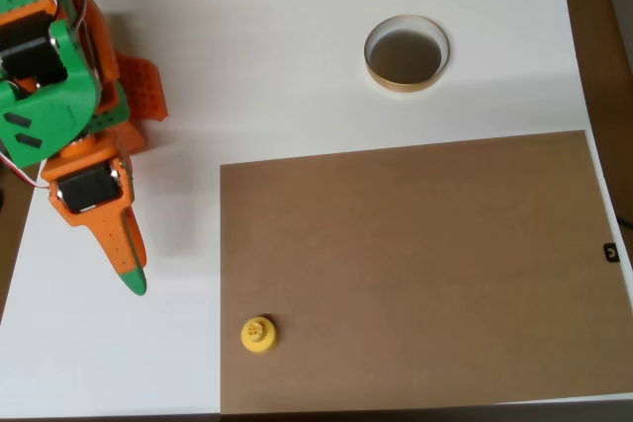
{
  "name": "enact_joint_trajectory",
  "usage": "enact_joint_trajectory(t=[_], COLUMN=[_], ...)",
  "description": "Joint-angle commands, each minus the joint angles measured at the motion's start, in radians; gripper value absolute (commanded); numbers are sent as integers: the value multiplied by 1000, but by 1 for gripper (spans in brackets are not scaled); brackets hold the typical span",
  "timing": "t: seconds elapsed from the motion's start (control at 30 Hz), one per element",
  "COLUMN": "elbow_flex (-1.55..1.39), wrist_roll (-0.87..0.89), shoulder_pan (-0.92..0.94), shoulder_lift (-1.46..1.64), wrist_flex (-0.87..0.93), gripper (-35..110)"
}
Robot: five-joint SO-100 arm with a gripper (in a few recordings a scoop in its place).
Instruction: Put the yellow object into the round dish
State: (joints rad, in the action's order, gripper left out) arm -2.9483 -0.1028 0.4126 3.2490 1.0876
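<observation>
A white desk is filling most of the overhead view, its surface smooth and evenly lit, with soft shadows lying on its left part. A large brown board is lying flat on the desk's lower right area. Dark wooden flooring is showing beyond the right edge, and a small black piece is sitting at the board's right side.
</observation>
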Motion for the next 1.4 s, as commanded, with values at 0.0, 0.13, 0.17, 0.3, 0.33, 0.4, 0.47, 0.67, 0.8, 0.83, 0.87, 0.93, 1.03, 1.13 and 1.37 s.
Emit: enact_joint_trajectory(t=[0.0,0.13,0.17,0.3,0.33,0.4,0.47,0.67,0.8,0.83,0.87,0.93,1.03,1.13,1.37], elbow_flex=[3,8,8,8,8,8,8,8,8,12,23,32,28,21,6], wrist_roll=[-210,-17,-3,2,3,3,3,6,-2,-8,-15,-26,-32,-34,-37], shoulder_pan=[-66,130,146,156,156,156,156,156,156,156,156,150,117,126,127], shoulder_lift=[14,21,26,29,29,29,29,29,29,29,31,29,23,23,23], wrist_flex=[15,9,11,17,17,17,17,17,15,15,17,12,9,9,-2], gripper=[4,4,4,3,3,3,3,3,5,6,7,8,8,8,8])
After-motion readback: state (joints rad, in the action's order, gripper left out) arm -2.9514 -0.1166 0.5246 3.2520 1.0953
